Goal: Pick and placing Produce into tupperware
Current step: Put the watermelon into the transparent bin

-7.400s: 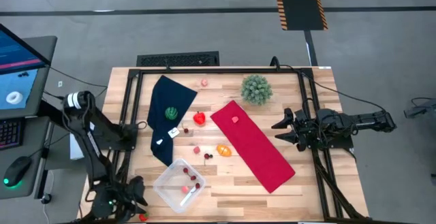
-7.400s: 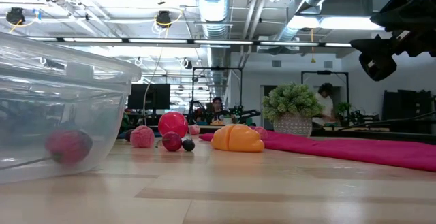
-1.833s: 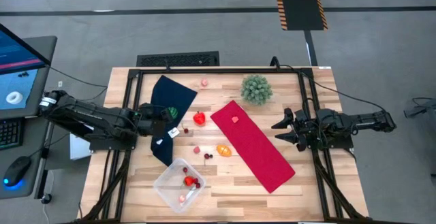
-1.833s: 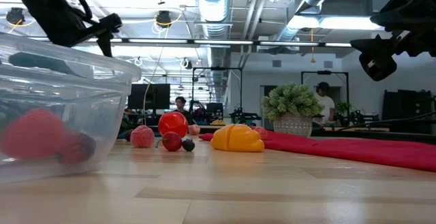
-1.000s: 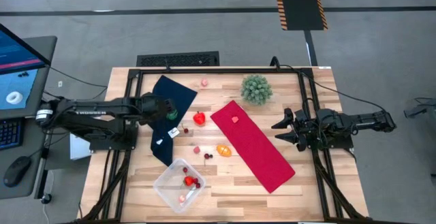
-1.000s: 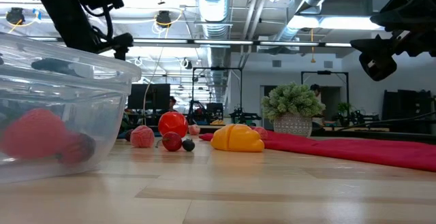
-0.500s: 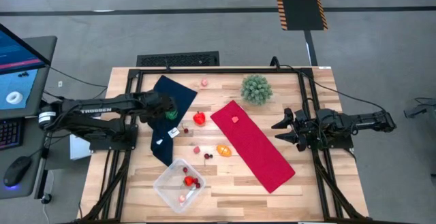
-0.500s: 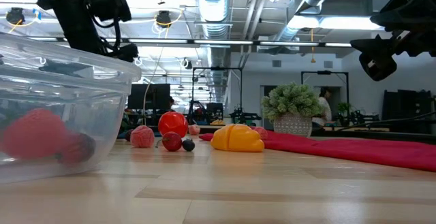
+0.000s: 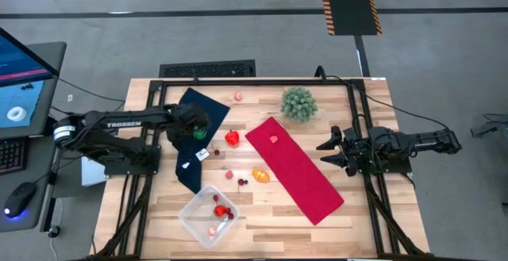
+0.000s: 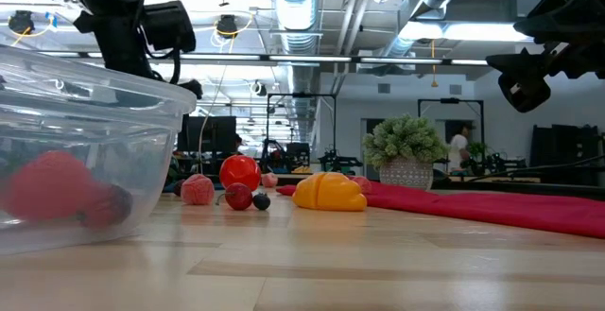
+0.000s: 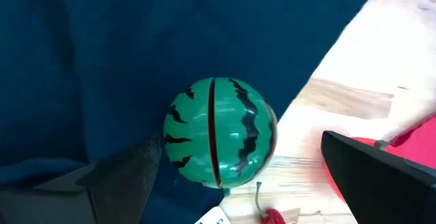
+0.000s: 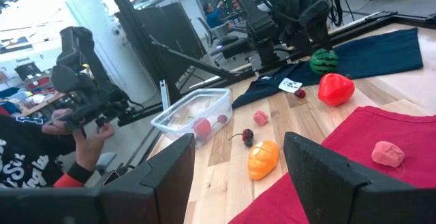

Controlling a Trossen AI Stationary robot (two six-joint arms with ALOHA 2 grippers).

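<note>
clear, shallow plastic tupperware box sits at the near edge of the wooden table; it holds a red berry-like piece, a darker red piece and a pale pink piece.

beyond it on bare wood: orange segmented toy fruit, 2 small dark cherries, small pink piece.

further back: red toy pepper, long red cloth carrying 1 small pink piece.

left gripper hovers over the striped green toy watermelon, which lies on the dark blue cloth; fingers spread wide either side of it, not touching.

right gripper waits at the table's right edge, fingers apart, empty.

farthest: spiky green plant ball, small pink piece.
</note>
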